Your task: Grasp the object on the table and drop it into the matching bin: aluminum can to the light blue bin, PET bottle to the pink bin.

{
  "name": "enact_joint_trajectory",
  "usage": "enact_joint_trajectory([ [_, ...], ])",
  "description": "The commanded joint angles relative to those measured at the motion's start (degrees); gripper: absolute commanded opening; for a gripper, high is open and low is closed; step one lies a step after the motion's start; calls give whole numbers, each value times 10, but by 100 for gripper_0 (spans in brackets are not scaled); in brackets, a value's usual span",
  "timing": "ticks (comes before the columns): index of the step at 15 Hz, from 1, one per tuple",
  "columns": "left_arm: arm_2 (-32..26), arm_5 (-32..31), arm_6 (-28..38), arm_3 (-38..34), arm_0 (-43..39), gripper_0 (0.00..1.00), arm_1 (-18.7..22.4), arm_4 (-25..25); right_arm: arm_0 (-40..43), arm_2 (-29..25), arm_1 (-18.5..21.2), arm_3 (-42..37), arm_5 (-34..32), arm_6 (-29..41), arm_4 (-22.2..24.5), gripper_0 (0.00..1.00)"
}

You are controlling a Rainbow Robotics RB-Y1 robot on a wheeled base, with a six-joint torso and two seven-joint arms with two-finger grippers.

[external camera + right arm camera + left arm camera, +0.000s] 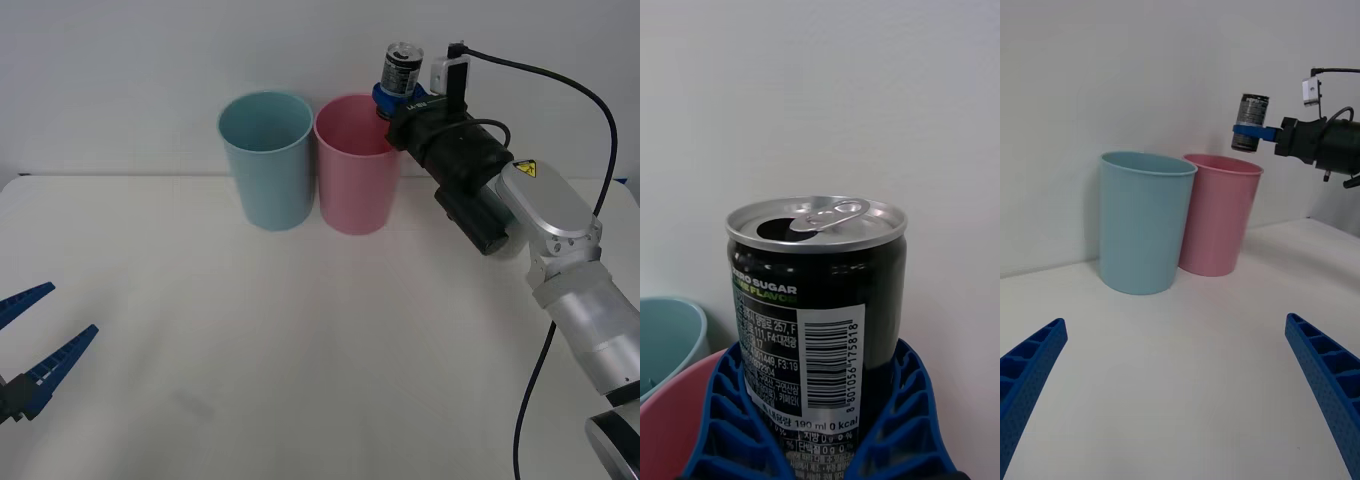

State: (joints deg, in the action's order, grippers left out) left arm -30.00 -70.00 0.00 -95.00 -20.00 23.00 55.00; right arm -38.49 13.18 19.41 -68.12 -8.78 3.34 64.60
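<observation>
The aluminum can (403, 67) is upright in the air, its opened silver top up, above the right-hand rim of the pink bin (358, 180), held around its lower body between the blue ribbed fingers (730, 420) of the right gripper (392, 103), whose jaws are closed on it. The light blue bin (267, 165) stands just beside the pink one on its left, both at the far side of the table (300, 350). The left gripper (35, 345) hangs low over the table's near left corner, jaws spread wide and holding nothing.
</observation>
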Motion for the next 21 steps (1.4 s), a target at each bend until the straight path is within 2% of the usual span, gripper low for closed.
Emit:
enact_joint_trajectory([
  [1,0,0,0,0,0,100,0,0,0,1,-1,-1,7,-4,4,0],
  [16,0,0,0,0,0,100,0,0,-2,19,-1,-7,7,-2,8,0],
  [21,0,0,0,0,0,100,0,0,-10,30,-23,-7,10,-4,8,0],
])
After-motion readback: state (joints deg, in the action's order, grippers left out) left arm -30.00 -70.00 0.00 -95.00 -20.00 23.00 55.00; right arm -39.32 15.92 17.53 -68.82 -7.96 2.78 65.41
